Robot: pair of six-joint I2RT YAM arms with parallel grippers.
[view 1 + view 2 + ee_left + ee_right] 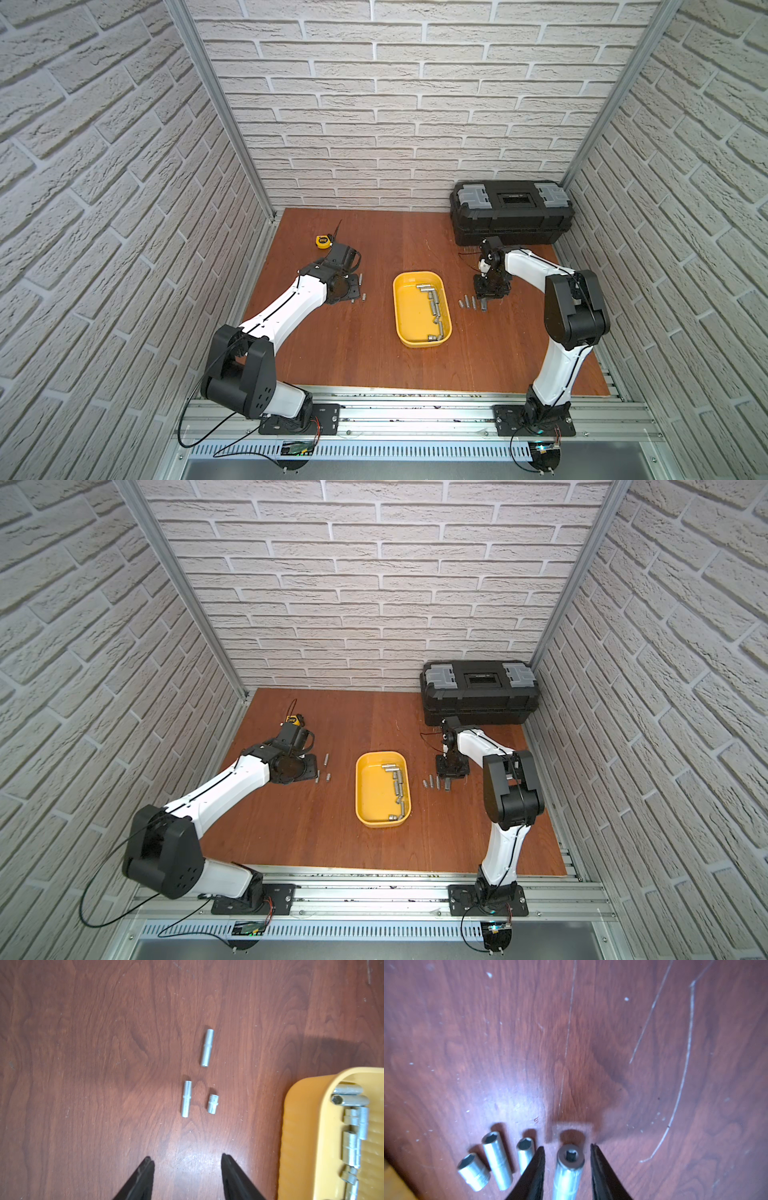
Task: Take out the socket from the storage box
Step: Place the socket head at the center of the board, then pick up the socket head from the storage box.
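Sockets (435,309) lay bunched along one long side of the yellow storage box (409,320) in both top views, too crowded to count. The box sat mid-bench (353,357) between two arms. Three loose sockets (360,277) lay on the wood by the left hand (352,293). A row of four sockets (467,301) lay on the box's other side, with the right hand (485,296) pointing down over the end farthest from the box. One black toolbox (513,216) stood against the back wall, and one yellow tape measure (322,241) lay behind the left arm.

From the left wrist, the left hand (187,1160) was moderately wide and empty over bare wood. Beyond it lay two long sockets (207,1048) and one short socket (213,1102), with the box's corner (301,1126) alongside.

From the right wrist, the right hand (567,1147) was narrowly parted around the fourth socket (569,1172), which lay on the bench with a sliver of gap each side. Three neighbouring sockets (497,1160) lay just beside it.
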